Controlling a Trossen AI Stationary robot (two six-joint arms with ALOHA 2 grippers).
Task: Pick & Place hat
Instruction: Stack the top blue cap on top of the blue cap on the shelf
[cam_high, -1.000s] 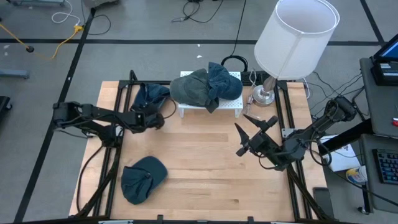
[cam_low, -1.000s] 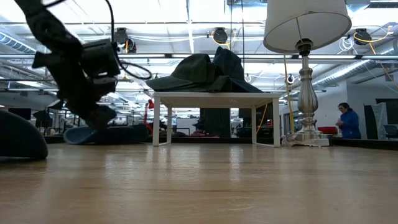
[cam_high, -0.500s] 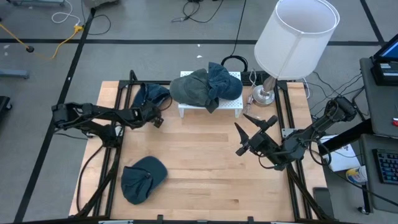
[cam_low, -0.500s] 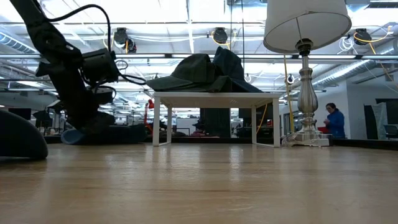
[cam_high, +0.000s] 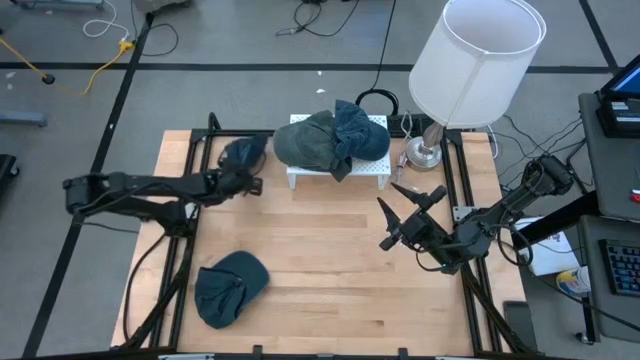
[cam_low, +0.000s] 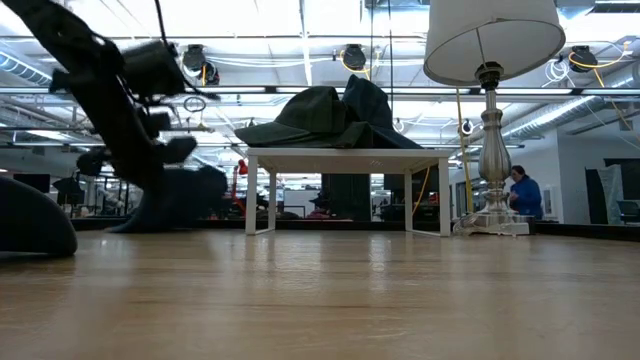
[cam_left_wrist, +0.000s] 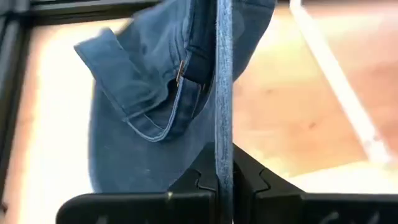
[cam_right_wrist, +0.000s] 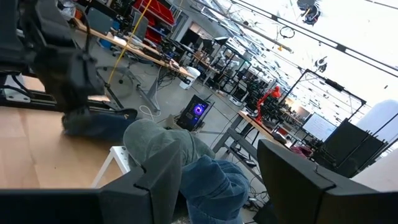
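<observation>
Blue denim hat (cam_high: 243, 155) pinched by its brim at the back left of the table

Faded blue cloth, soft and slumped, with paler stitched seams and a small metal buckle on its strap (clearest in the left wrist view); the left gripper (cam_high: 240, 180) has its fingers clamped tight on the thin brim edge, the hat (cam_left_wrist: 161, 99) hanging from them, just left of the small white stand (cam_high: 337, 166) that carries a grey-green cap (cam_high: 310, 140) and another blue one (cam_high: 358, 130). A dark teal hat (cam_high: 228, 285) lies alone on the wooden table (cam_high: 330, 250) near the front left. The right gripper (cam_high: 400, 215) waits off to the right, fingers spread wide, holding nothing, near the lamp (cam_high: 470, 65)
</observation>
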